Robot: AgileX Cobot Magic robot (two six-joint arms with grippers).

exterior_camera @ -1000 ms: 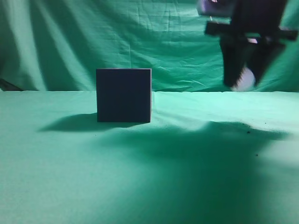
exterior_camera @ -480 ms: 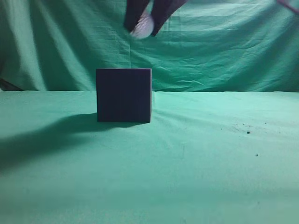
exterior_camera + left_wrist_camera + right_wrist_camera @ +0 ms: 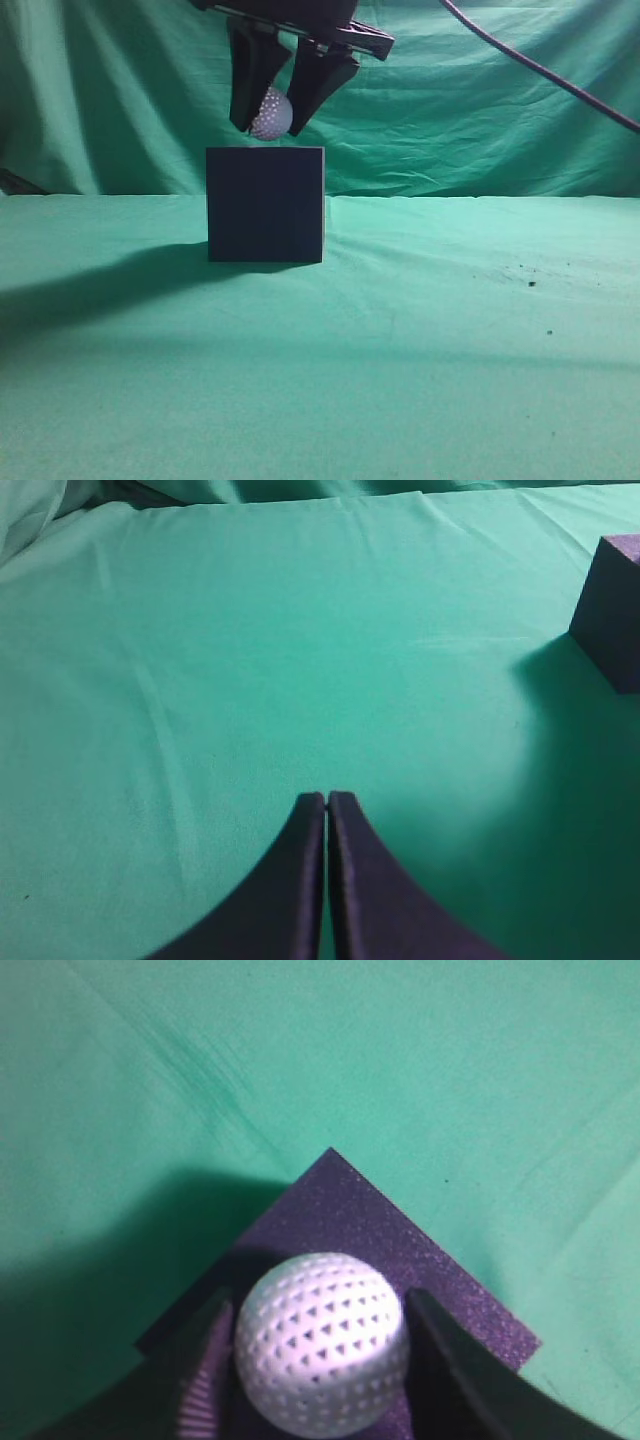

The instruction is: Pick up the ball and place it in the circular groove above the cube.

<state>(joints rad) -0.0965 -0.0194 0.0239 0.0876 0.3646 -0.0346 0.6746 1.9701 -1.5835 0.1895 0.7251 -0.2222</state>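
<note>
The dark cube (image 3: 265, 205) stands on the green cloth left of centre. My right gripper (image 3: 270, 122) hangs just above its top face, shut on the white dimpled ball (image 3: 271, 113). In the right wrist view the ball (image 3: 322, 1340) sits between the two fingers directly over the cube's top (image 3: 380, 1230); the groove is hidden under the ball. My left gripper (image 3: 326, 798) is shut and empty, low over the cloth, with the cube (image 3: 612, 610) at the right edge of its view.
Green cloth covers the table (image 3: 450, 340) and hangs as a backdrop (image 3: 120, 90). A black cable (image 3: 540, 70) runs across the upper right. A few dark specks (image 3: 530, 282) lie on the cloth at right.
My right gripper has carried the ball from the far right across to the left, then lowered it until it hangs just above the cube's top. The cube has not moved.
</note>
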